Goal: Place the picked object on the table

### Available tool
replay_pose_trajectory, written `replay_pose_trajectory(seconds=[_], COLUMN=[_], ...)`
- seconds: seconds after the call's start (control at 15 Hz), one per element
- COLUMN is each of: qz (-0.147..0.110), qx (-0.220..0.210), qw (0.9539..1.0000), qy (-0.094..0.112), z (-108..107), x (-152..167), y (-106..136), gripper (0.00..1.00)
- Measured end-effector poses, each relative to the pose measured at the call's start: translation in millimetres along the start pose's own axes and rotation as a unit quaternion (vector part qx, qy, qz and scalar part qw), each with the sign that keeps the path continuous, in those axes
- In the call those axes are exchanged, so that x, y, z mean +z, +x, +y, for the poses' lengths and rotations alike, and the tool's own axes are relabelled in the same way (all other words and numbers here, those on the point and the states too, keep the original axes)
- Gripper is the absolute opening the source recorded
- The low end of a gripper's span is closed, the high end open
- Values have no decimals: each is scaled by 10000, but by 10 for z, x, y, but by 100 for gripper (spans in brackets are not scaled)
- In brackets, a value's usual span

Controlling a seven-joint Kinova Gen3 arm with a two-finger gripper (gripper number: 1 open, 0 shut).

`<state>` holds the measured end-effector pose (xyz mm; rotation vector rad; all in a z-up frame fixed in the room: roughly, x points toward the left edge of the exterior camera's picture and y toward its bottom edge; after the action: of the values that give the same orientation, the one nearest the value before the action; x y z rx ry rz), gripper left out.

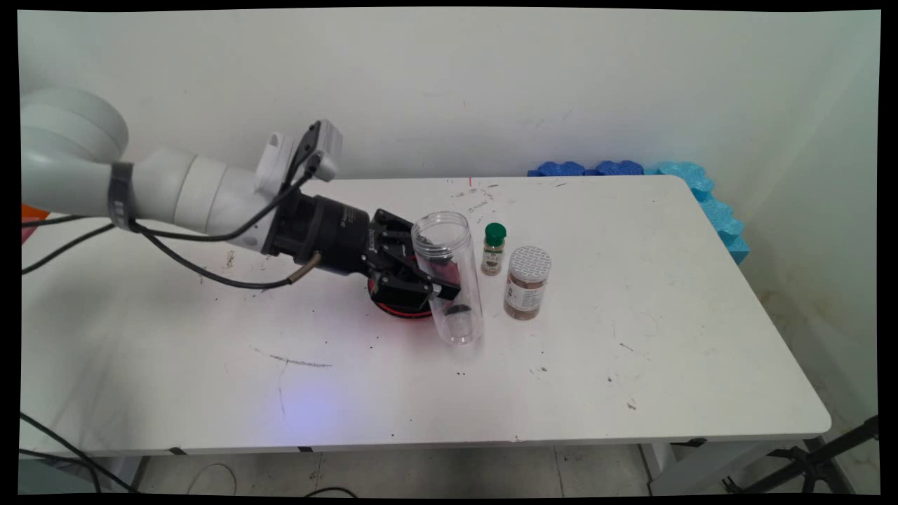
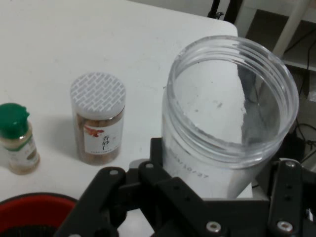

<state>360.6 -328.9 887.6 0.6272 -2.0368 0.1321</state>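
White worktop (image 1: 631, 365) carries a clear jar (image 1: 449, 277), open-topped and tilted, clamped at mid-wall by the hand (image 1: 428, 280); it looks light, stiff and slick. Beside the jar stand a green-capped bottle (image 1: 494, 249) and a white-lidded jar (image 1: 527, 282); behind it, a red bowl (image 1: 400, 308)

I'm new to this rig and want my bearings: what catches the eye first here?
The gripper is shut on a lidless clear jar, tilted, mid-table. Behind it sits a red bowl; to the jar's right stand a green-capped spice bottle and a white-lidded spice jar.
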Motion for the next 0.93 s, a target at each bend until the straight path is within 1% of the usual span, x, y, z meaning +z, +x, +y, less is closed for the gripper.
replay_pose_trajectory(seconds=[0.33, 0.73, 0.93], qz=[-31, -90, -113], qx=[-77, -6, 13], qw=[10000, 10000, 9999], qy=[47, 22, 10], z=[-47, -106, -123], x=[134, 290, 333], y=[-211, -523, -629], gripper=[0, 0, 0])
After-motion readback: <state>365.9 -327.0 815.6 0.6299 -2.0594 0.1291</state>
